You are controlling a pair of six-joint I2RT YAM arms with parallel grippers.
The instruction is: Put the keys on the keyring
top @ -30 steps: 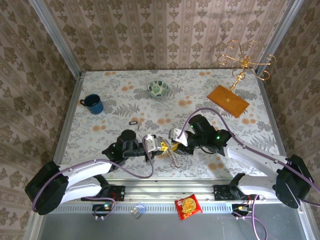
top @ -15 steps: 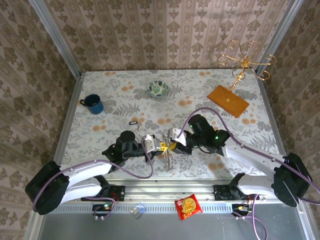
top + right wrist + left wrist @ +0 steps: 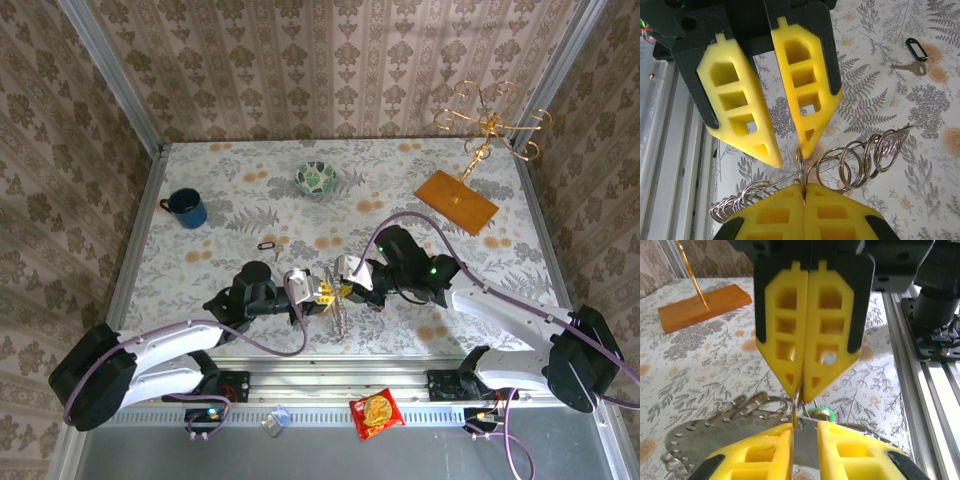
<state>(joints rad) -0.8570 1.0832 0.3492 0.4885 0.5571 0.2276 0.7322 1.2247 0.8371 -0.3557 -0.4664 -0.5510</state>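
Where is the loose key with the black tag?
Top view: the tagged key lies left of centre, just beyond the left arm, right of the blue mug.

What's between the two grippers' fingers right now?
A thin metal ring from a coiled bunch. The right gripper pinches it, and it reaches the left gripper's slightly parted fingers. The right wrist view shows it.

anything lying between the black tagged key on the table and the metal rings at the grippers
Nothing visible. Bare patterned cloth lies between the tagged key and the metal rings. The right gripper is shut on them; the left gripper stands slightly open beside it.
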